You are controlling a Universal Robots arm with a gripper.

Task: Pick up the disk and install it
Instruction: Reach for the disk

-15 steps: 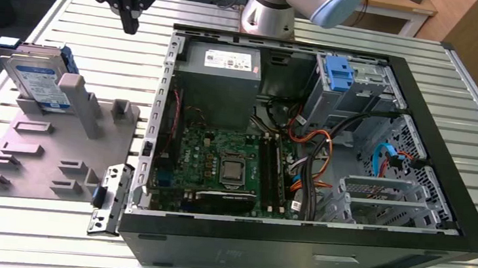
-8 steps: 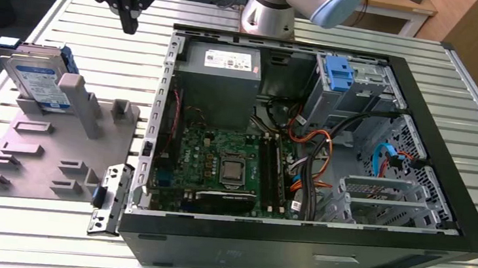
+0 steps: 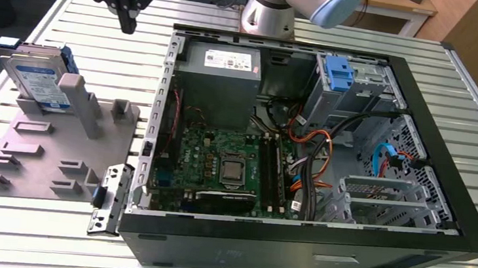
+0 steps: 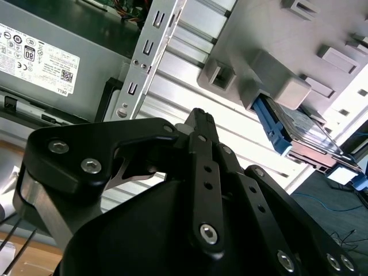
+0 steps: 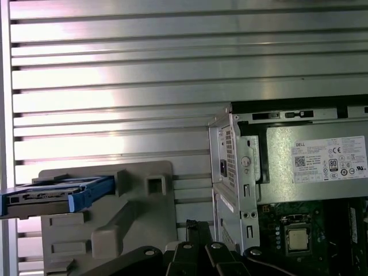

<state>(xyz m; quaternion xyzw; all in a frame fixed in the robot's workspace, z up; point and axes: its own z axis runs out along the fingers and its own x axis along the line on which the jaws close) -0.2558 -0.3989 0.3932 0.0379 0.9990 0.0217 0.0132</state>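
My gripper (image 3: pixel 128 26) hangs over the slatted aluminium table (image 3: pixel 98 48), fingers drawn together to a single point. Nothing is between them and they touch nothing. In both wrist views the black fingers (image 4: pixel 198 118) (image 5: pixel 195 225) meet tip to tip, with the fixture and the case beyond.

In the exterior view the disk (image 3: pixel 38 78) lies at about seven o'clock from my fingertips, well apart from them. It stands on edge, leaning, in the grey fixture plate (image 3: pixel 44 155), with its white-and-blue label facing outward and blue rails along its sides. A grey upright post (image 3: pixel 79 102) of the fixture stands just beside it, at the disk's three o'clock. The second wrist view shows the disk (image 4: pixel 313 138) slotted behind a grey block of the fixture, and the first wrist view shows it (image 5: pixel 46 198) edge-on, jutting past the plate's side.

At about four o'clock from my gripper sits the open black computer case (image 3: pixel 298 245), lying on its side. Its near metal edge is between me and the interior. Inside, the grey power supply (image 3: pixel 220 73) is nearest me. The green motherboard (image 3: pixel 219 158) lies at the supply's six o'clock. At the supply's three o'clock, the blue latch (image 3: pixel 339 74) stands on its metal drive cage. Orange cables (image 3: pixel 321 145) and a blue cable (image 3: pixel 388 155) run loose below the cage. My arm's base (image 3: pixel 273 12) rises at the case's twelve o'clock.
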